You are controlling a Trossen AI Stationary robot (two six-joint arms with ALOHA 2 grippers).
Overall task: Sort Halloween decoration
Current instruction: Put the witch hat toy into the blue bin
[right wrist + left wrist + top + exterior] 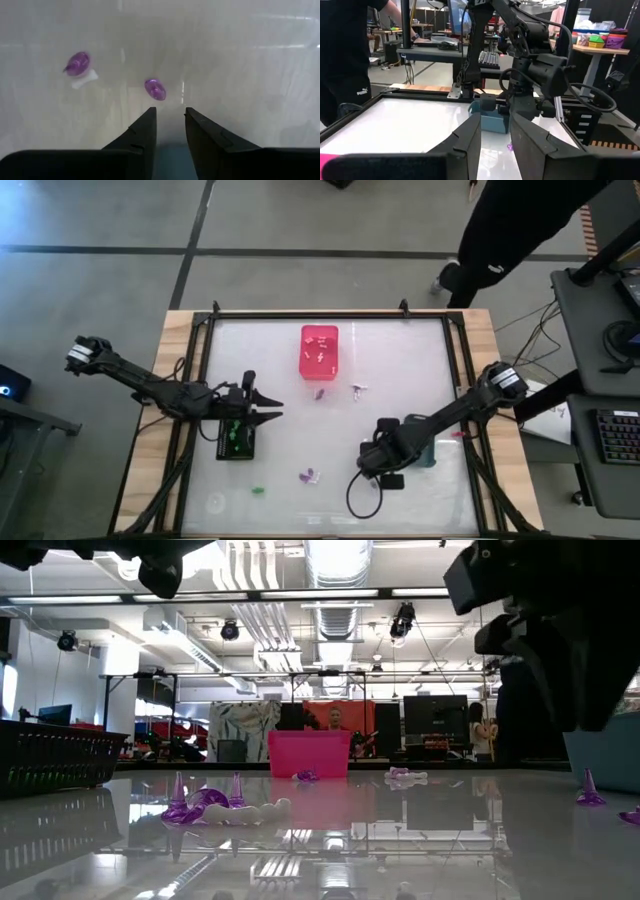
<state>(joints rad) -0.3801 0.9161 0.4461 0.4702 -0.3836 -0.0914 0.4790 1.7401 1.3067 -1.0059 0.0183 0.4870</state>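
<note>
The Halloween decoration lies as small pieces scattered on the white table. Two purple pieces [155,89] [77,63] and a white one [84,80] lie near the front [309,476]. A green piece [258,491] lies front left, and another purple [320,393] and white piece [357,390] lie below the pink bin [320,350]. My right gripper [170,117] points down, open, above the table just right of the front purple pieces [205,802], touching nothing. My left gripper [265,405] is level and open above the black bin [237,442], which holds green pieces.
A grey-blue bin [492,120] stands under my right arm [440,420] at the table's right. A black frame [330,315] runs round the table. A person [520,230] stands beyond the far right corner, next to a desk with a keyboard [620,435].
</note>
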